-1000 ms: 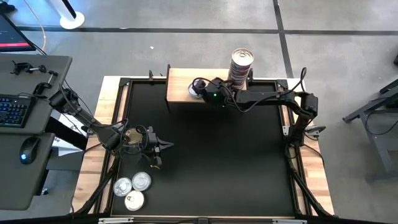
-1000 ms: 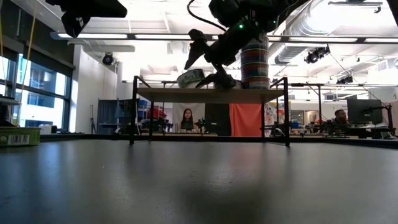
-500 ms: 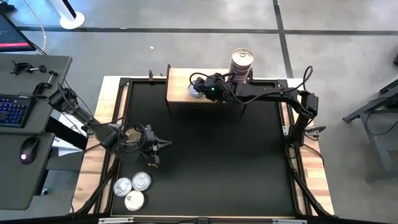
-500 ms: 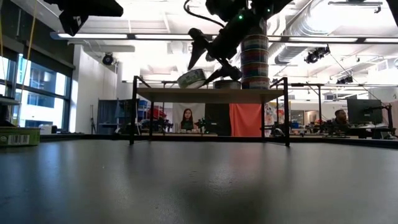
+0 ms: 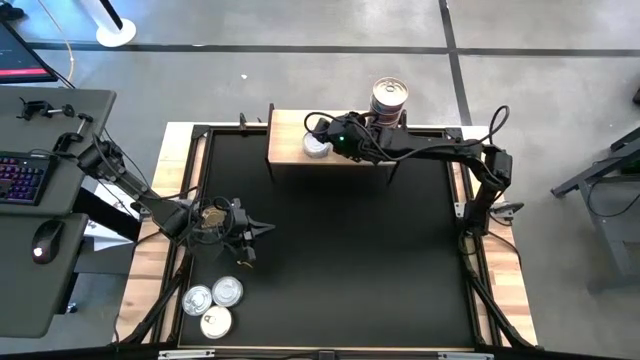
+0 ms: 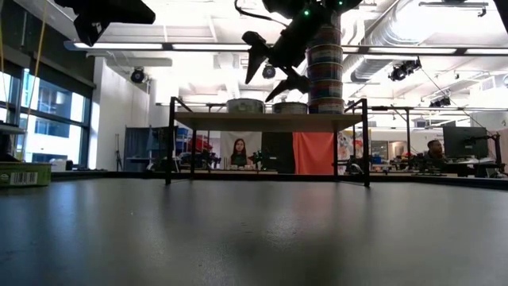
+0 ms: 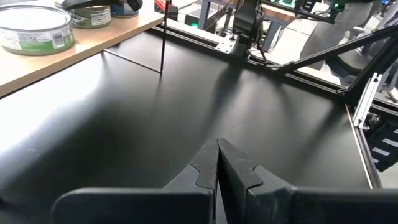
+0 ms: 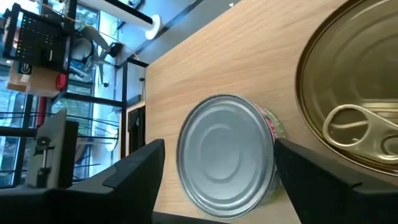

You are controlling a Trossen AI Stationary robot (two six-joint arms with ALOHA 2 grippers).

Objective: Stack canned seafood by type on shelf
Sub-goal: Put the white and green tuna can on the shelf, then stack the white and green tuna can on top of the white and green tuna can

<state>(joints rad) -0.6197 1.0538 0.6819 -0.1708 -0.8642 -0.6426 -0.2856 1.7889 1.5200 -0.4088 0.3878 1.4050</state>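
Pale wood tops the shelf (image 5: 290, 135) at the far edge of the table (image 5: 340, 250), and three groups of tins sit on it: a silver tin (image 8: 227, 155) lying flat, a gold tin (image 8: 348, 112) just beside it, and a tall stack (image 5: 389, 103) at the shelf's right end. The right gripper (image 6: 271, 67) hangs just above the silver tin with its fingers spread wide and nothing between them; the tin rests on the wood, released. The left gripper (image 7: 217, 168) hovers over the table's near left with its fingers pressed together, empty. Three loose tins (image 5: 213, 305) lie at the near left corner, apart from it, and another tin (image 5: 210, 217) seems to lie under the left arm.

The placing looks finished, so the step in hand is likely the retreat. It goes best as a straight lift, fingers kept wide, so neither tip clips the silver tin's rim or nudges the gold one. The arm should clear the tall stack before it swings away, since that stack would topple easily.
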